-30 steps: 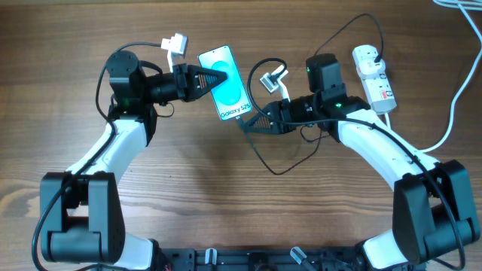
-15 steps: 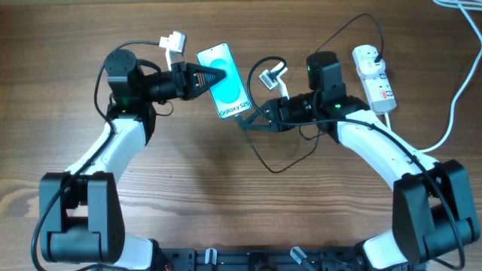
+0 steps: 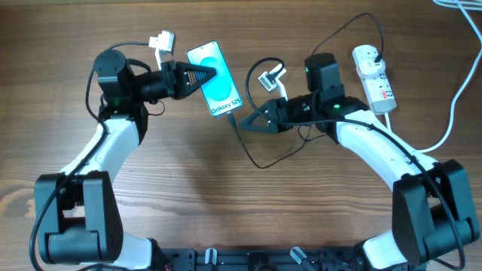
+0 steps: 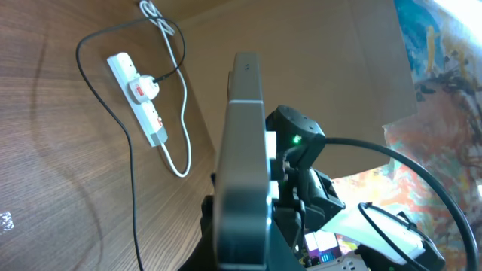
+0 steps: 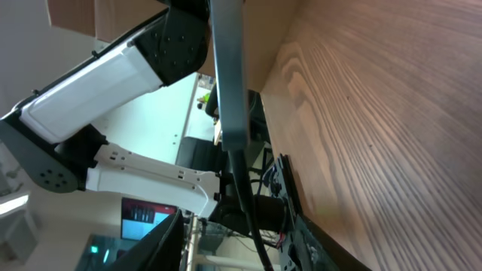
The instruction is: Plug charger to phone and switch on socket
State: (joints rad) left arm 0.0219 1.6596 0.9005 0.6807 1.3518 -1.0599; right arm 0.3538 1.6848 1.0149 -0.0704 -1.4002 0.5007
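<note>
1. We see the phone (image 3: pixel 222 94) near the far edge of the bench (image 3: pixel 188 196), left of its middle. Its cyan screen faces the overhead camera, and the "Galaxy S25" end points toward the right arm.
2. The left gripper (image 3: pixel 205 74) has its fingers closed on the phone, clamped from the phone's left long side. In the left wrist view the phone shows edge-on between them. It is held clear of the bench.
3. The charger (image 5: pixel 248 199) runs out of the phone's lower end as a thin black cable. The connector looks seated there, but the joint is too small for us to be sure. The cable loops toward the near edge, passes under the right arm and arcs along the far edge to the socket.
4. The right gripper (image 3: pixel 247 125) sits just beside the phone's lower end, tips toward it and apart from the phone. Its fingers are partly open.
5. The socket (image 3: pixel 376 83) lies near the far right corner, well apart from the phone. We cannot read the position of its red switch (image 4: pixel 138 92).
</note>
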